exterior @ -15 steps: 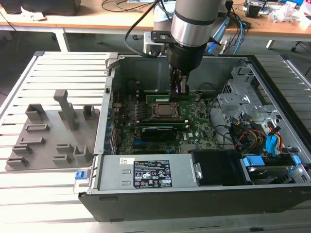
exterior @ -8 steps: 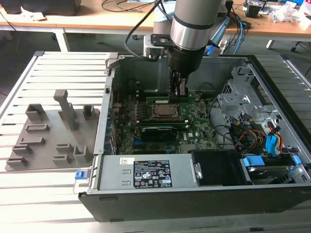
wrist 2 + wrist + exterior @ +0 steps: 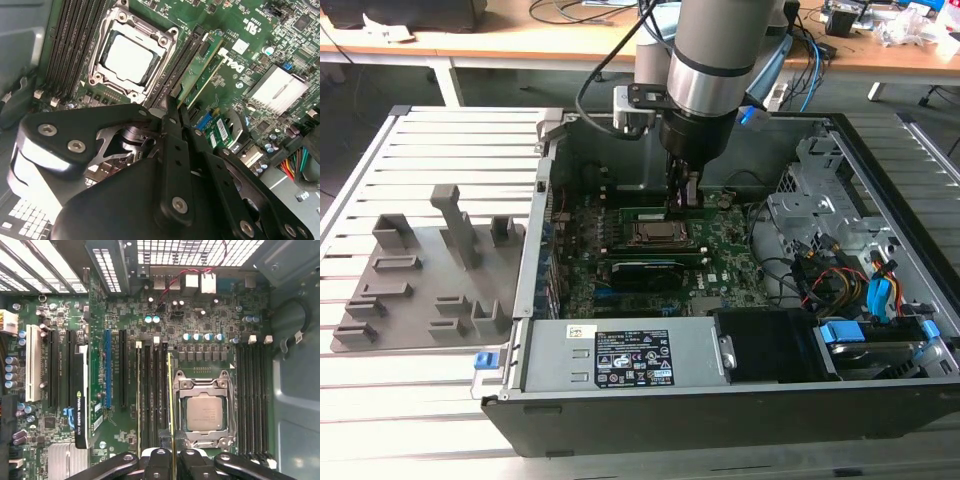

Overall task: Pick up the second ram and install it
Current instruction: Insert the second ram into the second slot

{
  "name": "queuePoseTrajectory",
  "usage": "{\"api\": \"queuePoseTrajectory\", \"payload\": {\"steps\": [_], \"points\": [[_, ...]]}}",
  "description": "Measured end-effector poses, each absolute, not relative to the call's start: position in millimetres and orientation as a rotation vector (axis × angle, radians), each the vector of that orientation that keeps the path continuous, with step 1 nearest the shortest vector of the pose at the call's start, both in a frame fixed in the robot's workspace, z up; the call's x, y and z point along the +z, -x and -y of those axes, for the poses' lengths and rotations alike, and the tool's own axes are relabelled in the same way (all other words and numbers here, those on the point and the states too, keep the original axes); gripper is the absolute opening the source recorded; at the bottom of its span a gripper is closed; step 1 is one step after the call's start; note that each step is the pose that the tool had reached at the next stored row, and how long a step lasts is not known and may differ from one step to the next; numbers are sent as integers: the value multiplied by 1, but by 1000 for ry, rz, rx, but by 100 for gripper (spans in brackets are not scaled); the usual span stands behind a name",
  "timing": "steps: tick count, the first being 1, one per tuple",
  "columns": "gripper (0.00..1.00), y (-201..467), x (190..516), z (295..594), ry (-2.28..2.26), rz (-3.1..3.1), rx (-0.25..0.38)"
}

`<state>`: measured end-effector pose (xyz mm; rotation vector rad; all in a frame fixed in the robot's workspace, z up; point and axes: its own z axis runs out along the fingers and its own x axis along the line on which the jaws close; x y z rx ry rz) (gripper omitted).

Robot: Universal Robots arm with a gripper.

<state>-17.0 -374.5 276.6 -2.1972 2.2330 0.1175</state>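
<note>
Presently logged: second ram (image 3: 170,400), clamped edge-on between the closed jaws of the gripper (image 3: 172,455) inside the open computer case (image 3: 720,440). Held upright along the black memory slots (image 3: 152,390), just beside the CPU socket (image 3: 205,412), low over the motherboard (image 3: 200,330). Could not tell whether already touching a slot.

Hazards judged from this position:
- Stick tilted along its length: would seat at one end only, caused by uneven descent.
- Edge landed between two slots rather than in one: caused by a small sideways offset, slots being tightly ranked.
- White end latches (image 3: 156,340) not fully open: would block seating.
- Slip within the jaws under pressing load: narrow grip at one part of the stick.
- Fingers (image 3: 175,150) fouled the socket frame: clearance looked tight.
</note>
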Motion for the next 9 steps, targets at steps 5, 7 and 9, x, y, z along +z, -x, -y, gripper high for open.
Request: {"api": "queuePoseTrajectory", "payload": {"steps": [5, 7, 9], "points": [[14, 17, 269, 374, 2197, -2233, 118], [14, 17, 267, 374, 2197, -2233, 118], [14, 17, 264, 374, 2197, -2233, 118]]}}
